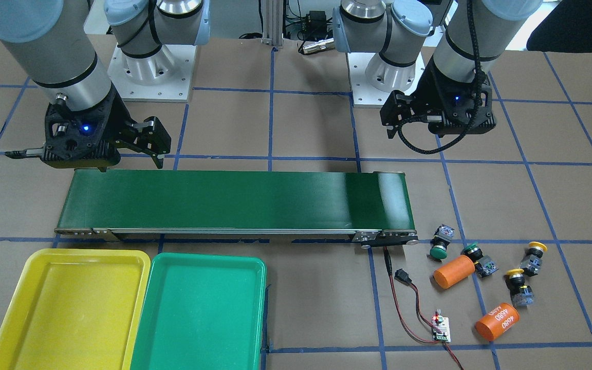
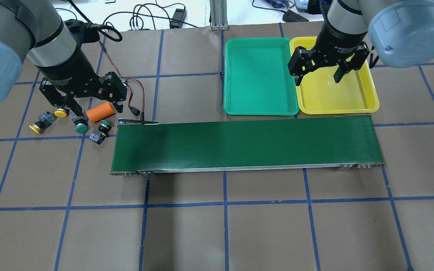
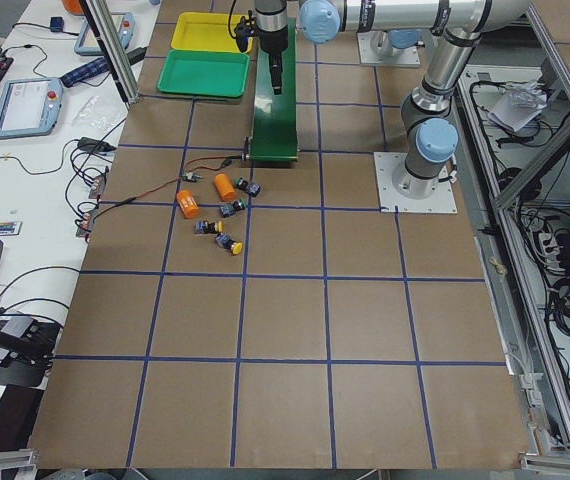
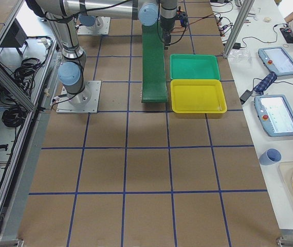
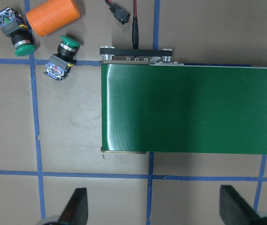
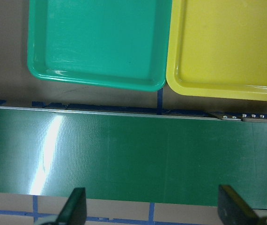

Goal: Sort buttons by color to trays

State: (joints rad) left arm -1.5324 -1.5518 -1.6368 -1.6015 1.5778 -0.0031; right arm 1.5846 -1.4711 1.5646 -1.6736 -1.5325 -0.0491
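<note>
All four buttons [image 2: 81, 128] lie on the table [image 1: 301, 128] in the lower right of the front-facing view, past the right end of the belt [image 1: 234, 200]. We see one green button [image 1: 438, 251] near the belt corner and a second green button [image 1: 473, 252] just beside an orange cylinder [image 1: 452, 271]. More to the right are a yellow button [image 1: 535, 252] and another yellow button [image 1: 516, 280], and a second cylinder [image 1: 497, 321] lies below them. The yellow tray [image 1: 70, 308] and the green tray [image 1: 198, 308] stand side by side in the lower left, well apart from the buttons. The left gripper [image 5: 155, 206] hangs over the table near the belt end, its fingers spread wide and holding nothing. The right gripper [image 2: 318, 77] shows in the upper right of the overhead view, in front of the yellow tray, fingers also wide, with nothing between them.
</note>
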